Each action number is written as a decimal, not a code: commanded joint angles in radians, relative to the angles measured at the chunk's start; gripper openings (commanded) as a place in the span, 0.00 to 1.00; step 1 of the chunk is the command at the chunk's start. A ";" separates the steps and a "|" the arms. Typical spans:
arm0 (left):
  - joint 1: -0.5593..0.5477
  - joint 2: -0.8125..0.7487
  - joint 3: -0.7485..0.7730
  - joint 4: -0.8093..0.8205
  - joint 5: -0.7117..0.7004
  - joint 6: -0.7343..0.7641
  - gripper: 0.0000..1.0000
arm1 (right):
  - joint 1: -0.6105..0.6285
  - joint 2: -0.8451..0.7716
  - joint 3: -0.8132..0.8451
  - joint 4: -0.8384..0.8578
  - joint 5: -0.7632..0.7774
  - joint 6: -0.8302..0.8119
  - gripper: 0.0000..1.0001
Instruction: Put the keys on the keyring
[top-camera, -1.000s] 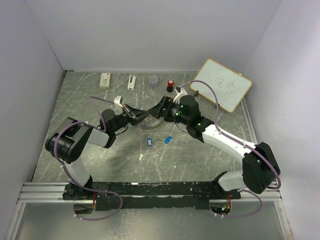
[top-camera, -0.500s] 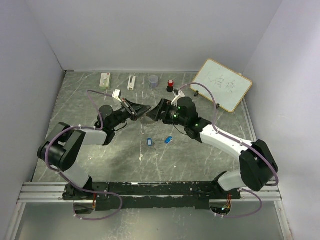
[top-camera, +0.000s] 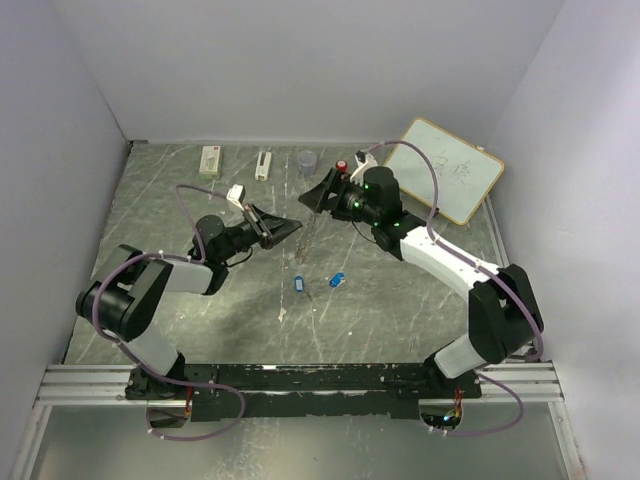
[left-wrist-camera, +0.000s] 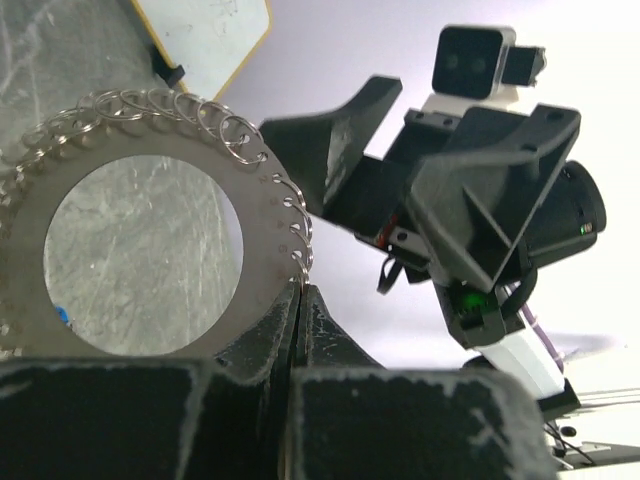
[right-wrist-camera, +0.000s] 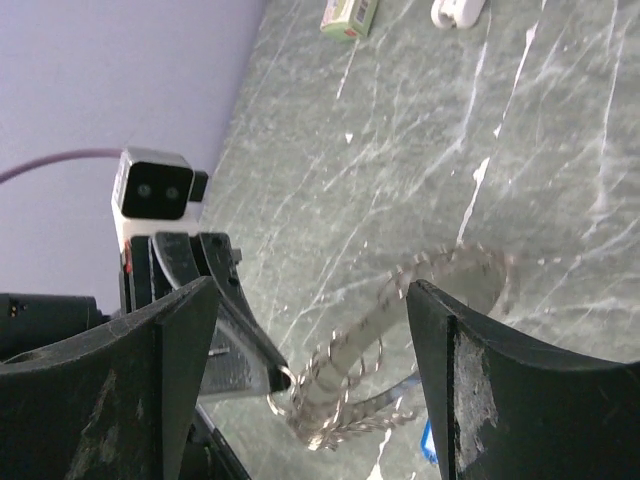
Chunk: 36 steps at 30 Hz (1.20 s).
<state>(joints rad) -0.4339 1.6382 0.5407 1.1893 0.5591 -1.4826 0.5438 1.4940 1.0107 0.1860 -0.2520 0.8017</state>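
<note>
Task barely begun: left hand (top-camera: 292, 225) clenched on the rim of the keyring (left-wrist-camera: 268, 262), held upright off the surface (top-camera: 400, 310); right hand (top-camera: 316, 197) released at its 1 o'clock; both keys (top-camera: 298, 284) lie unthreaded at its 6 o'clock.

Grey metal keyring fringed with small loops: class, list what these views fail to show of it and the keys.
- Left wrist view: grey looped metal keyring cut by the left edge; its lower rim hidden behind the left gripper.
- Top view: small blue keys too small for shape or teeth.
</note>
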 joint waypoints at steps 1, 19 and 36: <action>-0.003 0.032 -0.001 0.199 0.065 -0.051 0.07 | -0.021 0.041 0.061 0.018 -0.067 -0.031 0.77; -0.002 0.094 0.026 0.244 0.061 -0.069 0.07 | -0.023 0.031 0.045 -0.024 -0.044 -0.094 0.78; -0.033 -0.300 0.118 -0.590 -0.270 0.498 0.07 | -0.033 -0.090 -0.157 -0.003 0.016 -0.084 0.80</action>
<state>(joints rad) -0.4503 1.4033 0.6044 0.8062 0.4271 -1.1652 0.5137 1.4158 0.8852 0.1566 -0.2417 0.7212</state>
